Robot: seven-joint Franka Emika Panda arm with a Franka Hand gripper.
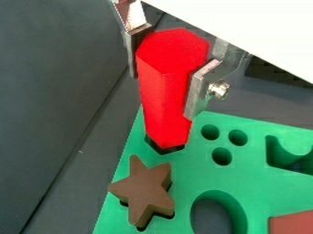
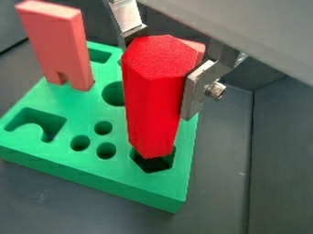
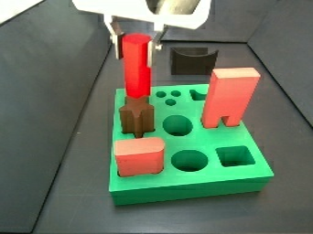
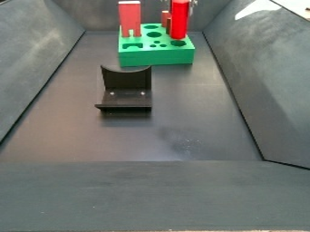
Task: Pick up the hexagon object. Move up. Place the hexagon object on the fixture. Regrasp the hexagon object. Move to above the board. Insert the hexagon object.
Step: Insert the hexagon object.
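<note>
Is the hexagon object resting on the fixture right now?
No. In a side view the hexagon object, held by the gripper, stands upright at the board, far from the fixture.

Dark floor [image 4: 158, 136] bearing fixture [image 4: 123, 88] and green board [image 4: 155, 53], tool [image 3: 137, 35] above.

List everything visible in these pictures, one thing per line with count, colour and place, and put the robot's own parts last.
Board: one, green, on the dark floor at the far end from the fixture.
Hexagon object: one, bright red, upright, lower end at a small hexagonal hole in a board corner.
Tall block: one, salmon, standing in the board.
Short block: one, salmon, in the board's near corner in a side view.
Star peg: one, brown, in the board beside the hexagon object.
Fixture: one, black, on the floor apart from the board.
Gripper: one, silver jaws closed on the hexagon object's upper part, above the board.
</note>
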